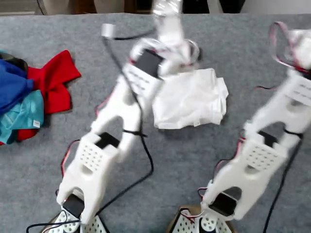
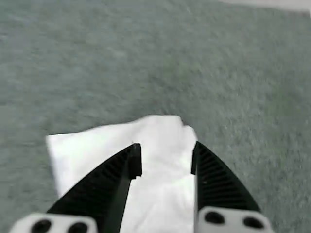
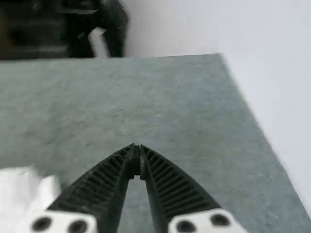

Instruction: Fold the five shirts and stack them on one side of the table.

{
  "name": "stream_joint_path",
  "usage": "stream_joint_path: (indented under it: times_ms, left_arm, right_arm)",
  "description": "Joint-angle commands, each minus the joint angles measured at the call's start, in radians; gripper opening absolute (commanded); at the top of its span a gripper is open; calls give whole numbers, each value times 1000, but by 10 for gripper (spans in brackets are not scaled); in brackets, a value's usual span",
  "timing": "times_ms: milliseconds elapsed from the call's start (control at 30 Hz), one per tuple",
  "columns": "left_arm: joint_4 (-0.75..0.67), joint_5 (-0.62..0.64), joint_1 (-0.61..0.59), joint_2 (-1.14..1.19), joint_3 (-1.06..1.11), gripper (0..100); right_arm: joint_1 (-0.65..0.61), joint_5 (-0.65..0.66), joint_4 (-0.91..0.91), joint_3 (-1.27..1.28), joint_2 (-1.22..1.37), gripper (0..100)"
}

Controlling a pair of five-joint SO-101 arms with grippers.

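Observation:
A white shirt (image 1: pixel 192 99) lies crumpled and roughly folded in the middle of the grey table (image 1: pixel 233 43). My left gripper (image 2: pixel 165 159) hangs open above that white shirt (image 2: pixel 160 141), with the cloth showing between its black fingers (image 2: pixel 127 167); nothing is clamped. The left arm (image 1: pixel 141 73) stretches from the near edge up past the shirt's left side. My right gripper (image 3: pixel 136 151) is shut and empty over bare table, with a corner of the white shirt (image 3: pixel 22 187) beside it. The right arm (image 1: pixel 272 131) stands to the right of the shirt.
A loose pile of shirts sits at the table's left edge: red (image 1: pixel 53 80), blue (image 1: pixel 12 85) and teal (image 1: pixel 22 114). Black and red cables (image 1: pixel 146 160) trail along both arms. The table's far right corner (image 3: pixel 221 56) meets a pale wall.

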Motion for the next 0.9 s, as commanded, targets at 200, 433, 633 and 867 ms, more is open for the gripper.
stream_joint_path:
  times_ms: [200,433,633,867]
  left_arm:
    - [292,2,-253,-12,-78,19]
    - [319,-173,-390,-59,43,19]
    - [315,-213,-376,-274,437,19]
    - [204,-218,-331,-450,836,19]
  right_arm:
    - [-421,229,11,213,220,3]
    - [-469,293,11,186,450,2]
    - [-453,308,38,179,530,2]
    - [-414,304,41,219,498,2]
